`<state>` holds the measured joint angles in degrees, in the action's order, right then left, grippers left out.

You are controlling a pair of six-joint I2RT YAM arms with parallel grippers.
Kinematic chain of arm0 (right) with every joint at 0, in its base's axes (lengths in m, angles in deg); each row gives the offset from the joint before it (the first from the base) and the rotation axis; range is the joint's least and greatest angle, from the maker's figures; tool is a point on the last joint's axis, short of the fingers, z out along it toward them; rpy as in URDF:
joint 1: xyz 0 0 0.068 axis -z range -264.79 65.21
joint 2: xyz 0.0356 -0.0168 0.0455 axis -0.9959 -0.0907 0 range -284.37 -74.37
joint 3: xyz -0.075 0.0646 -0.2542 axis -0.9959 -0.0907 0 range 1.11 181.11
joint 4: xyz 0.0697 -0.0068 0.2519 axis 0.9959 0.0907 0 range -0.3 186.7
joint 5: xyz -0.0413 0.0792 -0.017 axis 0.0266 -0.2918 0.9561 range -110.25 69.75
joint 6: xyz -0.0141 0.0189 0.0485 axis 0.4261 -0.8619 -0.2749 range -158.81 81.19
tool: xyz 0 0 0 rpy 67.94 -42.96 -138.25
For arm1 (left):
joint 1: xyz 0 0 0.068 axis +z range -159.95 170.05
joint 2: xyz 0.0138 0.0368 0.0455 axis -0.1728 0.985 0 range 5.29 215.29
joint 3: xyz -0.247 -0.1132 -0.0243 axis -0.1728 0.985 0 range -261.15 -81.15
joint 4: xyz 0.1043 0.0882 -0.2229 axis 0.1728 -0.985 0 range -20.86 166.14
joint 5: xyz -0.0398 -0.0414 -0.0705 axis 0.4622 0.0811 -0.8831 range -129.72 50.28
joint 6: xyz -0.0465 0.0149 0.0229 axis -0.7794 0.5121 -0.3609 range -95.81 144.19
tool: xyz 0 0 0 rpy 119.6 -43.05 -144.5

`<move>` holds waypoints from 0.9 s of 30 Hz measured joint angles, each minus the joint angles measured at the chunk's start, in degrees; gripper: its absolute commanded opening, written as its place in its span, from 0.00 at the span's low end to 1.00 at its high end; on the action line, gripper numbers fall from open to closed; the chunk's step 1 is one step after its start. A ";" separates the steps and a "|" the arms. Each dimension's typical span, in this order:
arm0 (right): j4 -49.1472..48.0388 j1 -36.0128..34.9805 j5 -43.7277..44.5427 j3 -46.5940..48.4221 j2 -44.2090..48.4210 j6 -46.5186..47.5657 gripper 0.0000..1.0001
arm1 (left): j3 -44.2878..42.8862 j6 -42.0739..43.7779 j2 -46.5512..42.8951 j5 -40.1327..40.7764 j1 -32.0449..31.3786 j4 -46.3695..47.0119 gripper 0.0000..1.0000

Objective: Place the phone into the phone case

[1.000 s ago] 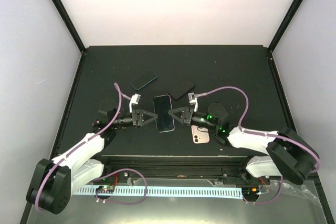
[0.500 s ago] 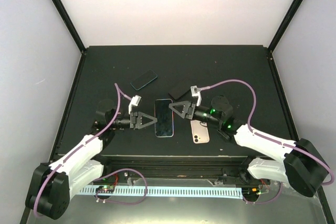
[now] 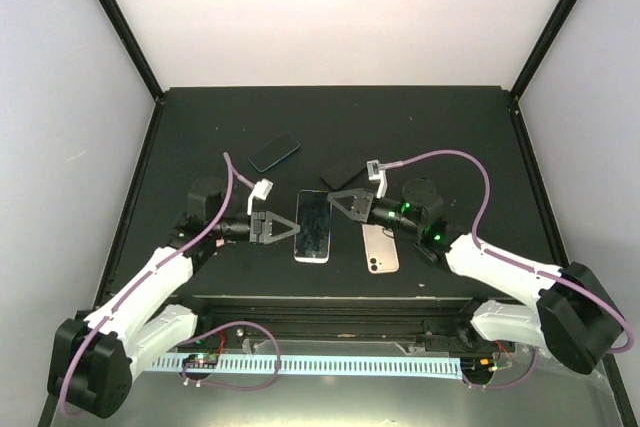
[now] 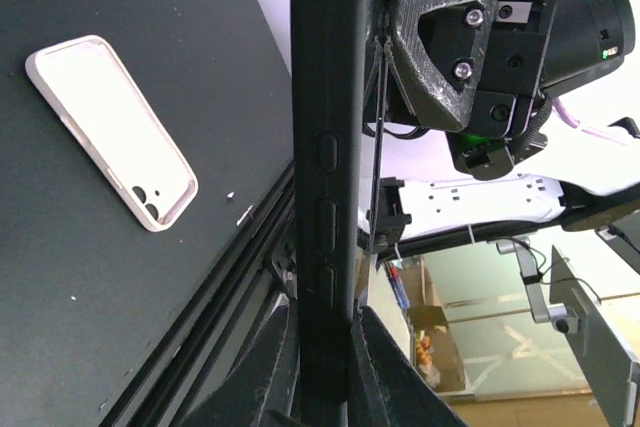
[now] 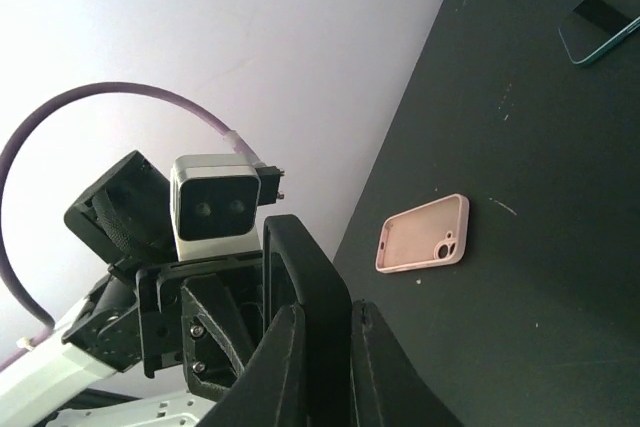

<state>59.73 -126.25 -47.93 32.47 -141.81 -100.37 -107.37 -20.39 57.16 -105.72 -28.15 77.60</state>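
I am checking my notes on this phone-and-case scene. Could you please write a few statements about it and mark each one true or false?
1. The left gripper and the right gripper are both shut on the phone. True.
2. The phone sits inside the pink case. False: the pink case lies empty on the table, beside the phone.
3. A second phone lies flat farther back on the table. True.
4. The right gripper hangs open over the pink case. False: it is shut on the phone's edge.

No text or label can be read.
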 measured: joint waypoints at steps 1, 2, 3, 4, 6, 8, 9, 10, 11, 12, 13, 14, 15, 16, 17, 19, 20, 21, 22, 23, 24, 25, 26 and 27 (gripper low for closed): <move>0.28 0.11 0.26 0.02 0.00 0.31 0.01 | -0.83 1.40 0.17 0.59 0.00 -1.88 0.04; 0.63 0.13 0.46 0.09 0.04 0.81 0.01 | -1.57 2.60 0.42 1.05 -0.04 -3.72 0.04; 1.25 0.13 0.52 0.15 0.13 1.38 0.02 | -1.90 3.56 0.66 1.31 -0.07 -4.87 0.04; 1.86 0.13 0.52 0.22 0.22 1.70 0.06 | -2.08 4.20 0.90 1.51 -0.11 -5.70 0.04; 3.63 0.13 0.44 0.55 0.26 2.56 0.22 | -2.49 5.31 1.53 1.60 -0.20 -7.34 0.04; 5.75 0.15 0.13 1.38 0.20 3.63 0.34 | -2.60 5.51 1.88 1.55 -0.20 -7.61 0.04; 6.82 0.24 -0.22 2.01 0.00 4.07 0.38 | -2.60 5.09 1.88 1.62 -0.20 -7.54 0.04; 7.39 0.33 -0.74 2.60 -0.26 4.50 0.43 | -2.60 4.57 1.88 1.77 -0.17 -7.34 0.04; 7.39 0.37 -1.16 2.86 -0.42 4.76 0.48 | -2.60 3.78 1.97 1.95 -0.17 -6.97 0.04; 7.39 0.39 -1.60 2.91 -0.42 4.68 0.53 | -2.60 3.06 2.10 2.08 -0.15 -6.40 0.04; 7.30 0.42 -2.12 2.89 -0.42 4.68 0.57 | -2.60 2.43 2.19 2.38 -0.17 -6.01 0.04; 7.23 0.42 -2.56 2.78 -0.37 4.52 0.60 | -2.64 1.90 2.27 2.95 -0.15 -5.68 0.04; 7.19 0.42 -3.06 2.54 -0.28 4.22 0.63 | -2.78 1.36 2.27 3.54 -0.13 -5.55 0.04; 7.13 0.39 -3.54 2.21 -0.15 3.87 0.65 | -2.95 0.87 2.27 4.09 -0.13 -5.35 0.04; 6.97 0.42 -3.96 1.79 -0.04 3.32 0.67 | -3.17 0.24 2.27 4.66 -0.13 -4.81 0.04; 6.25 0.42 -4.87 0.37 0.13 2.36 0.67 | -3.76 -1.44 2.27 5.81 -0.13 -2.89 0.04; 5.62 0.42 -5.42 -0.50 0.13 1.70 0.67 | -3.87 -2.34 2.27 6.34 -0.13 -1.70 0.04; 5.16 0.42 -6.05 -1.51 0.13 0.98 0.65 | -3.91 -3.15 2.27 6.88 -0.13 -0.55 0.04; 4.66 0.42 -6.58 -2.34 0.13 0.46 0.63 | -3.91 -3.98 2.27 7.34 -0.13 0.44 0.04; 4.17 0.42 -7.19 -3.32 0.13 -0.26 0.60 | -3.91 -4.79 2.27 7.80 -0.13 1.44 0.04; 3.58 0.42 -7.63 -4.13 0.13 -0.94 0.55 | -3.91 -5.62 2.29 8.26 -0.13 2.47 0.04; 2.78 0.39 -8.04 -4.79 0.13 -1.51 0.51 | -3.91 -6.16 2.34 8.59 -0.13 3.17 0.04; 1.51 0.42 -8.61 -5.40 0.13 -2.58 0.47 | -3.91 -6.73 2.51 9.01 -0.13 3.80 0.04; 0.61 0.42 -8.94 -5.68 0.13 -3.08 0.45 | -3.91 -7.13 2.71 9.22 -0.13 4.24 0.04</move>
<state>60.34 -125.83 -56.87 26.79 -141.68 -103.45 -111.28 -27.51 59.87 -96.50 -28.28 81.84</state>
